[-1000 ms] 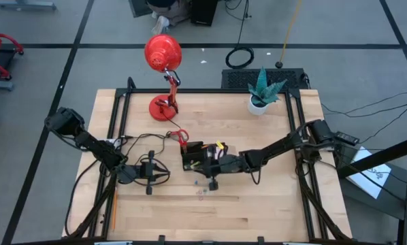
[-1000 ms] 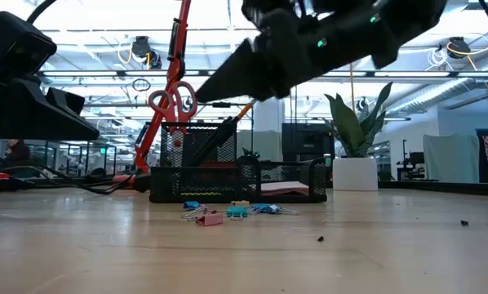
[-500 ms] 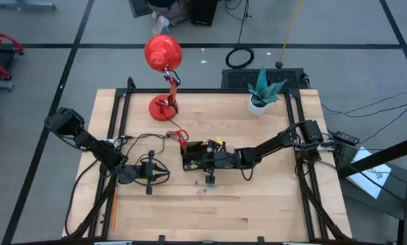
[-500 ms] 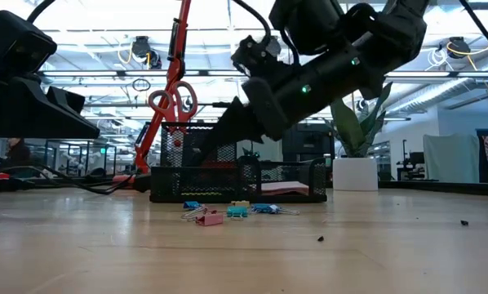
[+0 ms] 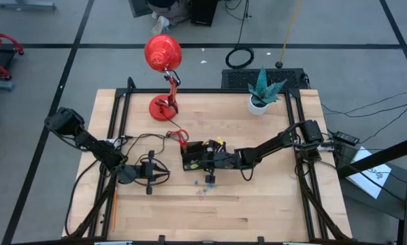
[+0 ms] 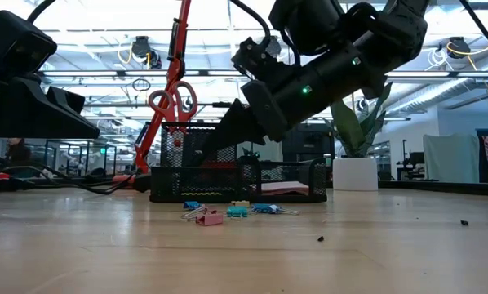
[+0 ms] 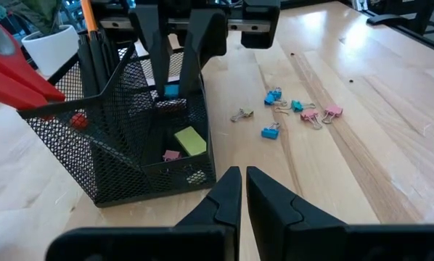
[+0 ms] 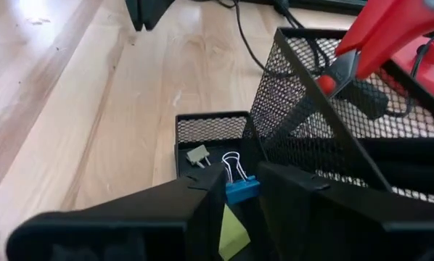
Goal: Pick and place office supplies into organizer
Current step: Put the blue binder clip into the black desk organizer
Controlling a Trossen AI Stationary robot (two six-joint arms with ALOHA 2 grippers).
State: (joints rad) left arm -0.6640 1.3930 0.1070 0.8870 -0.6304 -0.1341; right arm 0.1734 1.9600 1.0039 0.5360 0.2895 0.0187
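The black mesh organizer (image 5: 192,158) stands mid-table with red-handled scissors (image 6: 172,102) and an orange pencil (image 7: 88,14) upright in its tall cup. A yellow-green piece (image 7: 190,141) and a pink clip (image 7: 172,154) lie in a low compartment. My right gripper (image 8: 242,190) reaches into the organizer from the table's right, shut on a blue clip (image 8: 240,187). Several loose clips (image 7: 289,112) lie on the table in front of the organizer. My left gripper (image 7: 244,190) is shut and holds nothing, hovering left of the organizer. My right gripper pinches the blue clip's body (image 8: 243,191) between its two fingertips. The clip's wire handles (image 8: 234,168) stick out past the fingers. The fingers slant down from the table's right over a small low compartment (image 8: 210,145); I cannot tell whether the clip touches its floor.
A red desk lamp (image 5: 164,58) stands at the far left of the table and a white plant pot (image 5: 261,102) at the far right. A black cable (image 5: 178,134) runs from the lamp toward the organizer. Bare wood lies along the near edge.
My right gripper has gone down and toward the table's far side, tipping its fingers lower into the organizer with the blue clip, and has kept still for the last half second.
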